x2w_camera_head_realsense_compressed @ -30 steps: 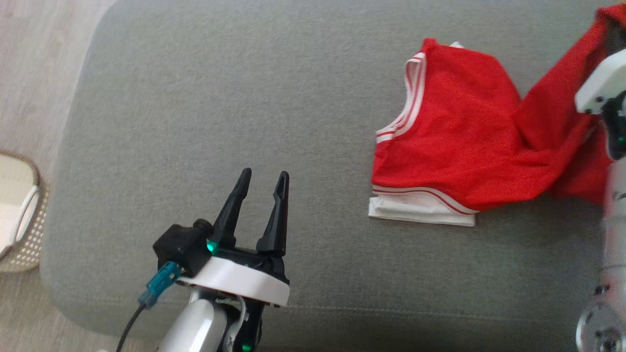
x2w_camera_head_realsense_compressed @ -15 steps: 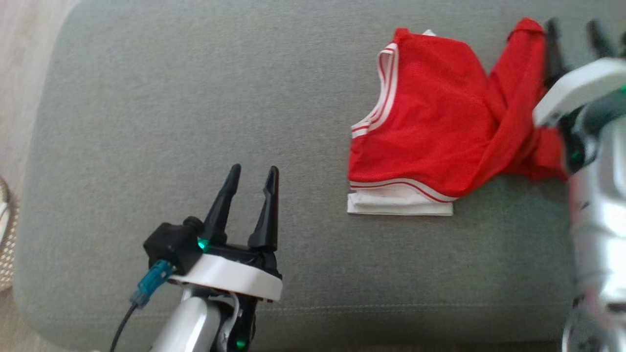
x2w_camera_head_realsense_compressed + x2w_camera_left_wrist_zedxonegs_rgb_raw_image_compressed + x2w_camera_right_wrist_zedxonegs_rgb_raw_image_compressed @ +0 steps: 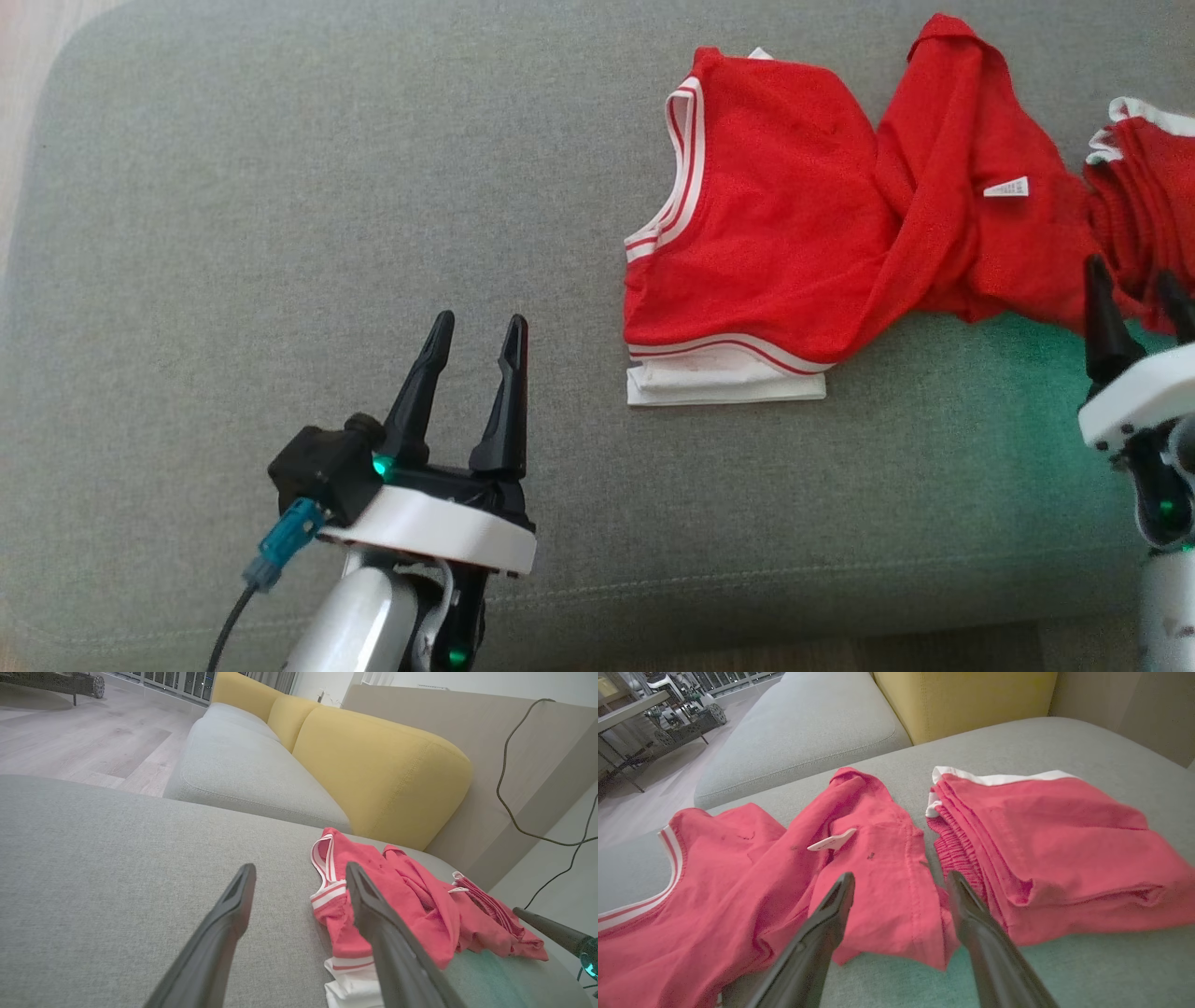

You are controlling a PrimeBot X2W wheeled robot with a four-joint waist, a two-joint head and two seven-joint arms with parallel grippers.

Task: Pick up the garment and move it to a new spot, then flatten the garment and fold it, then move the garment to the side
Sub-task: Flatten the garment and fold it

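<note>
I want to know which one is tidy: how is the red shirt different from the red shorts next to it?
The shirt lies twisted and rumpled; the shorts sit folded in a neat pile. The shirt shows a small white tag; the shorts show a gathered waistband. Both are red with white trim and lie on the grey cushion.

Hovering spread-fingered above grey cushion (image 3: 93,858); just ahead-right of left gripper (image 3: 300,868), crumpled red garment (image 3: 420,905); beyond, yellow backrest (image 3: 373,765).
</note>
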